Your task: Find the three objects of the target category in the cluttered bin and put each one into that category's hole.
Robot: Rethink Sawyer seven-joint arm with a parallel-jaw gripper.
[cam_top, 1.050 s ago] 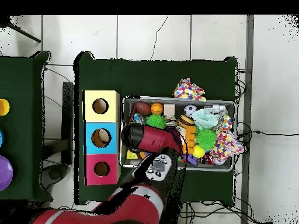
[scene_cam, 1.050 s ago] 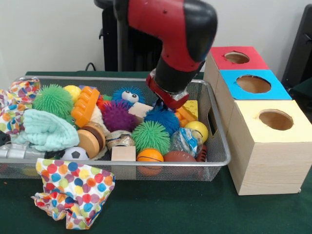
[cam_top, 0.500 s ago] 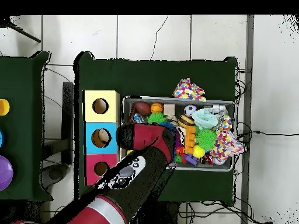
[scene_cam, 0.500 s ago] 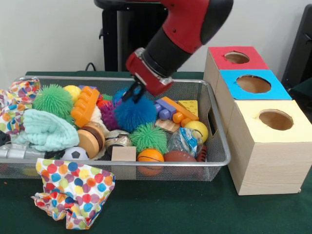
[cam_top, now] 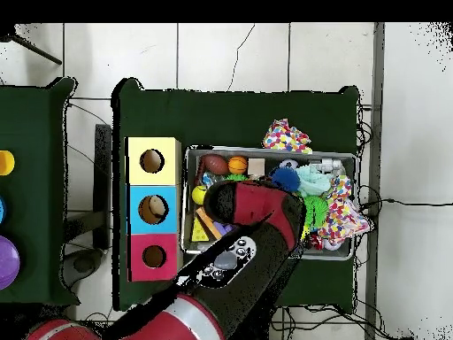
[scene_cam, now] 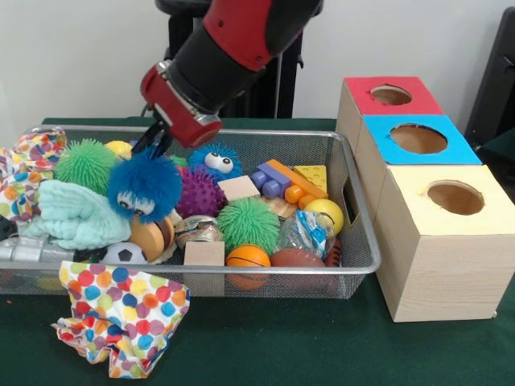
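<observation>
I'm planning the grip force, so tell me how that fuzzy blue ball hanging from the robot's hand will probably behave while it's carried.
The fuzzy blue ball looks soft and light: it hangs from the hand by a pinch at its top. Its long strands probably squash and may slip out. Round, it would likely roll little if dropped, landing among the toys in the wire bin.

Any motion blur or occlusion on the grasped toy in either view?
Front view: the blue fuzzy ball hanging from the gripper looks soft-edged, though its fuzz may account for that; the wire bin and boxes are crisp. Overhead view: the arm covers the bin's middle, but most of the ball shows.
</observation>
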